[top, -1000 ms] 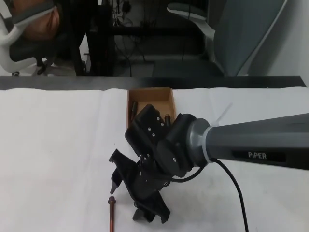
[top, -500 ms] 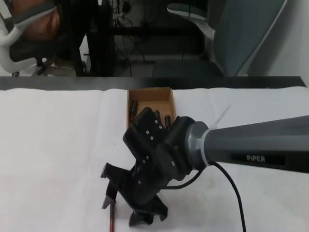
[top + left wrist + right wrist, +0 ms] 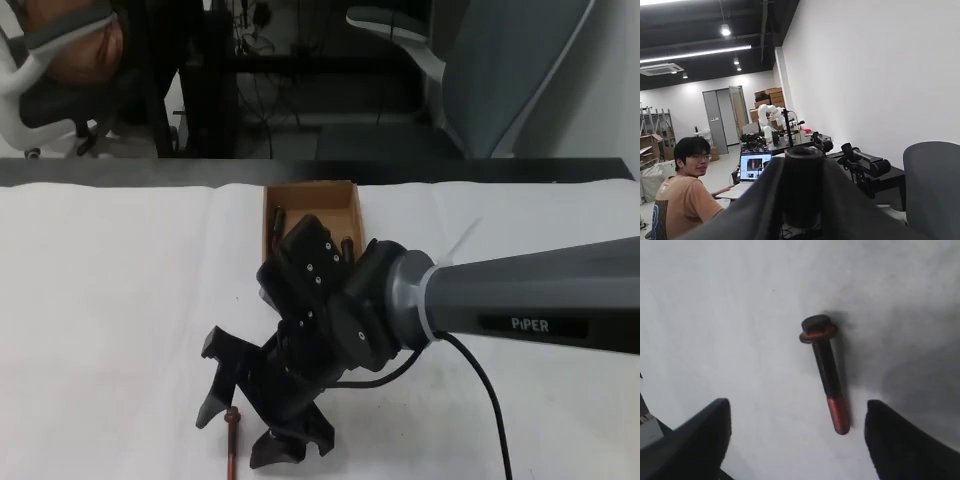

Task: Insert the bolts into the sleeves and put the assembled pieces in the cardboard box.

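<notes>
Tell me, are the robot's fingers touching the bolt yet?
Apart. The right wrist view shows the bolt lying between the open fingers, bare cloth on each side.

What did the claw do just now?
The open right claw swung left, so its fingers now stand on either side of the bolt. It has not gripped it yet. The bolt lay still on the bench, and the box did not move.
</notes>
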`<act>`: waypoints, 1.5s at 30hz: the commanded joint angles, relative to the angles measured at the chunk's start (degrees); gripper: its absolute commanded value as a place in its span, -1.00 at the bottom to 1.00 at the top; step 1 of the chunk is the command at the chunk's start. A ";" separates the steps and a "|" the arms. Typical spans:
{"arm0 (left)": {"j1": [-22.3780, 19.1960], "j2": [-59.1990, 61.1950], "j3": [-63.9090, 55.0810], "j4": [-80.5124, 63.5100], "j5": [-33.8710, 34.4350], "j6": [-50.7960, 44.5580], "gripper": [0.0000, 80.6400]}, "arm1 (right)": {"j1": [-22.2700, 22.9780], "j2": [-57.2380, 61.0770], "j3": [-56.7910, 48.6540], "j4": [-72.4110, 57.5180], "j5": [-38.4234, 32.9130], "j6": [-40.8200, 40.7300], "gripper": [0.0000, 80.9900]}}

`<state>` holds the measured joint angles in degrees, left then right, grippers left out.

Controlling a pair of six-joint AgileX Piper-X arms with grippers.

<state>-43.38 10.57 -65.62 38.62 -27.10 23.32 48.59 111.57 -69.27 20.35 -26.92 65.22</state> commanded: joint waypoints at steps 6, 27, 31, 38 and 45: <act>0.08 -0.24 -1.09 -0.34 -0.26 0.23 -0.95 | -0.26 0.17 -0.04 -0.35 -2.36 -0.30 0.73; 0.08 -0.24 -1.09 1.57 -0.26 0.21 -0.95 | -1.24 0.17 -0.04 -0.35 -4.28 3.36 0.73; 0.08 -0.24 -1.09 2.34 -0.26 0.21 -0.95 | -1.24 0.17 -0.04 -0.33 -4.28 3.36 0.73; 0.08 -0.24 -1.09 2.34 -0.26 0.21 -0.95 | -1.24 -0.88 -0.04 -7.42 -1.15 -1.44 0.73; 0.08 -0.24 -1.09 2.34 -0.26 0.21 -0.95 | -1.24 -5.90 -0.04 -13.20 5.91 -13.94 0.73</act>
<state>-43.38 10.57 -65.62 41.16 -27.10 23.32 47.56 108.73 -69.27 8.74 -23.60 56.38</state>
